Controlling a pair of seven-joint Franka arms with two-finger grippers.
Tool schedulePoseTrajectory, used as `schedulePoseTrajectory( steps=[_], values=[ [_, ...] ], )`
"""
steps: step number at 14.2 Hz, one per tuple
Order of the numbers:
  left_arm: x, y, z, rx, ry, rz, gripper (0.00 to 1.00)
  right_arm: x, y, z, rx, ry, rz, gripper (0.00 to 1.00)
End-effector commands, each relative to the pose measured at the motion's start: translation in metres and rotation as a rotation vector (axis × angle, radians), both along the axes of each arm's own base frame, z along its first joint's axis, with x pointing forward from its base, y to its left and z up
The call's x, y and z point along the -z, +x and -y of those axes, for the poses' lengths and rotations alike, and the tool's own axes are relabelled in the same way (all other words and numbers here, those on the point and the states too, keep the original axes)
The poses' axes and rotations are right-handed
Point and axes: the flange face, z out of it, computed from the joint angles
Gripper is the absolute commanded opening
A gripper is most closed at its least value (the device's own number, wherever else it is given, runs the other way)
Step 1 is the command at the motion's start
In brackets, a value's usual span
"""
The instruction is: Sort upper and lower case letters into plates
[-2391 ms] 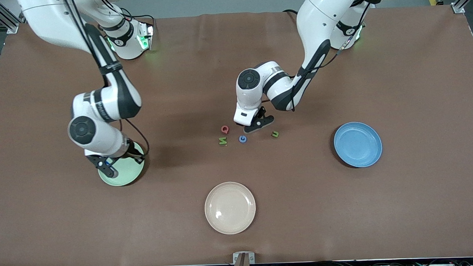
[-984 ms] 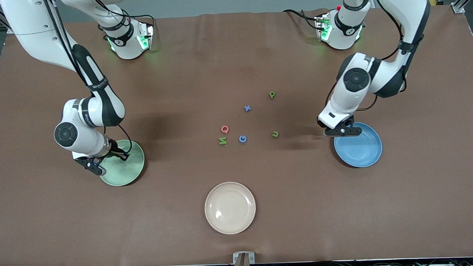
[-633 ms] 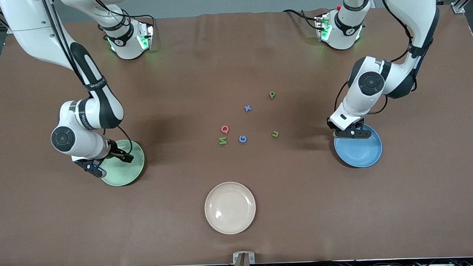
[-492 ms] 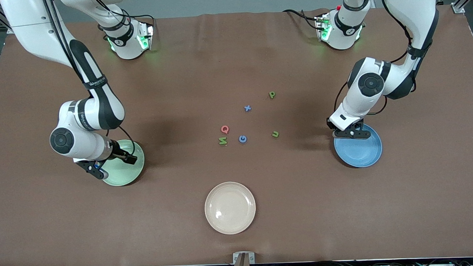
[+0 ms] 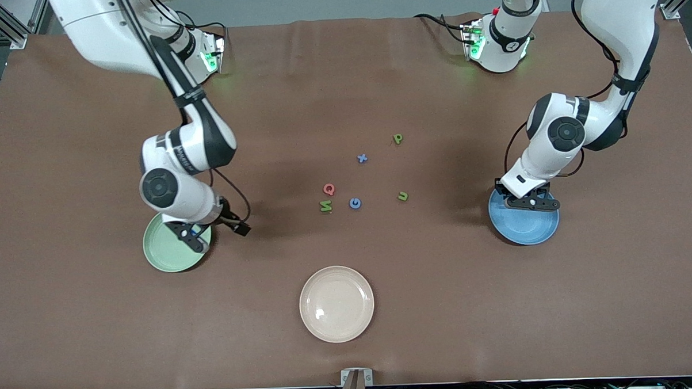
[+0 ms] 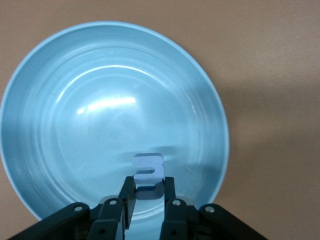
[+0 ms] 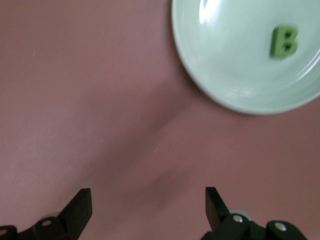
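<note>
A brown worktop (image 5: 97, 318) was seen from a high front camera, with two white robot arms reaching onto it. The left claw (image 5: 531, 203) was held over the sky blue round plate (image 5: 525, 225) at the left arm's end of the worktop. In the front view the item it carried was hidden; in the left wrist view a pale lilac block letter (image 6: 148, 172) was shown pinched between the claw's black fingers (image 6: 172, 212), above the inside of the blue plate (image 6: 75, 100).

The right claw (image 5: 213, 229) was placed over the edge of the pale mint green round plate (image 5: 164, 252) at the right arm's end of the worktop. In the right wrist view its fingers (image 7: 80, 205) were shown spread wide with nothing between them, above bare worktop just beside the green plate (image 7: 225, 75). A green letter B (image 7: 283, 41) was shown lying in that plate; in the front view it was hidden by the arm.

Only the front view showed the rest. Six small letters were scattered mid-worktop between the two plates: a green P (image 5: 398, 138), a blue X (image 5: 362, 158), a red Q (image 5: 328, 189), a green N (image 5: 325, 206), a blue G (image 5: 355, 203) and a green U (image 5: 402, 196). A cream-beige round plate (image 5: 336, 304) sat nearer the front camera than the letters.
</note>
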Motion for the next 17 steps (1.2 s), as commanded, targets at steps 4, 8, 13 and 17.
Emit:
schedulePoseTrajectory(
  steps=[4,8,13,17],
  values=[
    [0.014,0.007,-0.008,0.016,-0.006,-0.009,0.05,0.033,-0.009,-0.120,0.117,-0.024,0.016,1.00],
    [0.022,0.007,-0.006,0.014,-0.017,-0.008,0.10,0.053,-0.012,-0.170,0.220,-0.009,0.062,1.00],
    [0.006,0.009,-0.004,-0.030,-0.010,0.015,1.00,0.075,-0.021,-0.185,0.267,-0.001,0.084,0.85],
    [-0.019,-0.003,0.051,-0.099,-0.002,-0.007,1.00,0.088,-0.032,-0.199,0.270,-0.002,0.084,0.84]
  ],
)
